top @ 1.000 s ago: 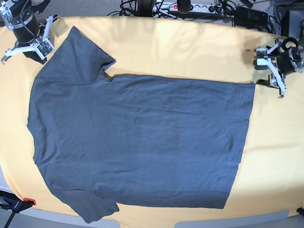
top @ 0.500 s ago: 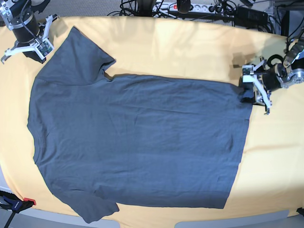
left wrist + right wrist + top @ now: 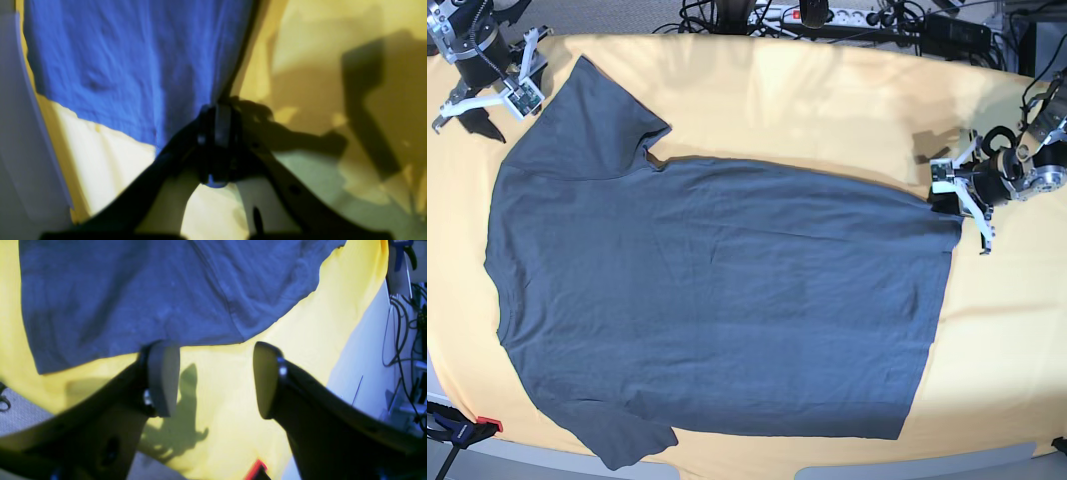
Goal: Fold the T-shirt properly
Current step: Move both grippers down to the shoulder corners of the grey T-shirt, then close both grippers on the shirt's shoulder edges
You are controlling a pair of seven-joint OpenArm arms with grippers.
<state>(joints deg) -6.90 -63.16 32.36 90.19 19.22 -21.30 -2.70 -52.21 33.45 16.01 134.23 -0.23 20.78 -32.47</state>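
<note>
The slate-grey T-shirt (image 3: 717, 290) lies spread flat on the yellow cloth (image 3: 827, 100), sleeves to the left and hem to the right. My left gripper (image 3: 944, 204) sits at the hem's far right corner. In the left wrist view the left gripper (image 3: 217, 140) is shut, with the edge of the T-shirt (image 3: 116, 66) pinched between the jaws. My right gripper (image 3: 485, 112) hovers by the upper left sleeve. In the right wrist view the right gripper (image 3: 213, 380) is open and holds nothing, just short of the edge of the T-shirt (image 3: 150, 290), with one fingertip (image 3: 163, 376) at that edge.
Cables and a power strip (image 3: 827, 15) run along the table's far edge. A red-tipped clamp (image 3: 462, 430) grips the front left corner. More cables (image 3: 400, 323) hang past the table's side in the right wrist view.
My left gripper moved in onto the hem's far corner and shut on it. My right gripper went from shut to open and shifted slightly toward the T-shirt.
</note>
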